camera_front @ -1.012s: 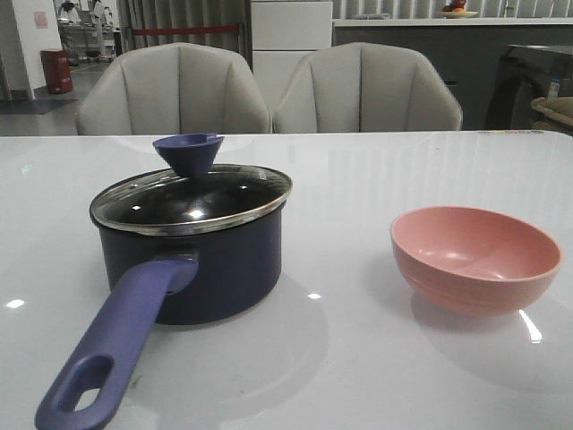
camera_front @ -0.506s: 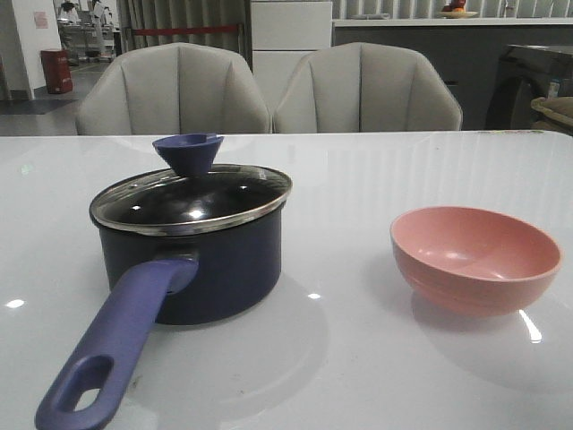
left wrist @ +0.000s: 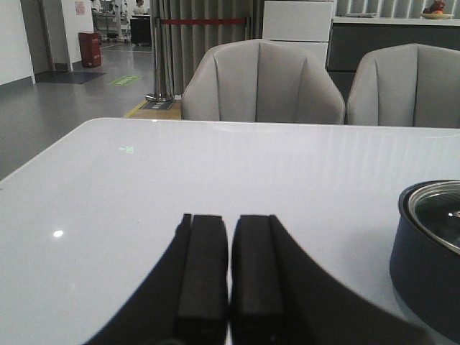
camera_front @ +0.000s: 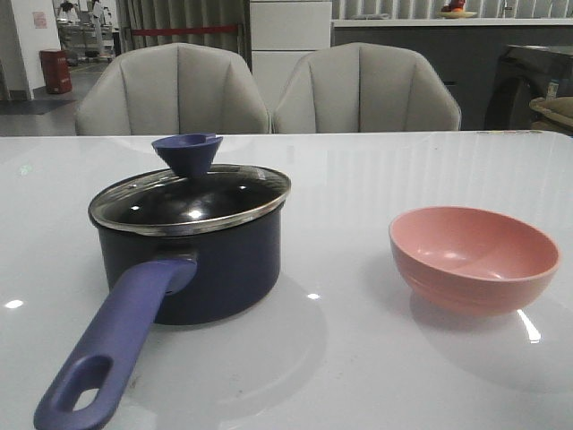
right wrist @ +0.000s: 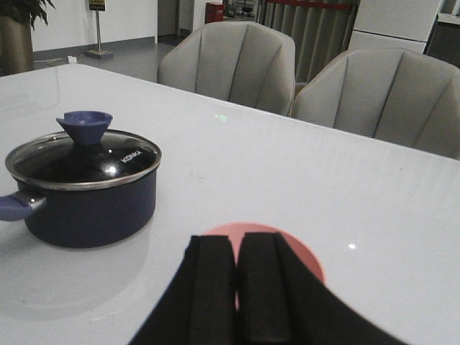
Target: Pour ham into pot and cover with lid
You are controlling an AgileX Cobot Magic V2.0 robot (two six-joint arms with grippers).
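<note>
The dark navy pot [camera_front: 192,260] stands on the white table, its dark blue-purple handle [camera_front: 112,349] pointing toward the near edge. The glass lid [camera_front: 192,197] with its blue knob [camera_front: 187,152] rests on the pot's rim. No ham shows in any view. The pot [right wrist: 90,190] and lid [right wrist: 83,154] also appear in the right wrist view, and the pot's edge [left wrist: 428,251] in the left wrist view. My left gripper [left wrist: 228,223] is shut and holds nothing, off to the pot's left. My right gripper [right wrist: 236,244] is shut and holds nothing, just short of the pink bowl.
A pink round bowl [camera_front: 474,260] sits to the right of the pot and looks empty; the right wrist fingers partly hide the pink bowl [right wrist: 305,251]. Two grey chairs [camera_front: 175,90] stand behind the table's far edge.
</note>
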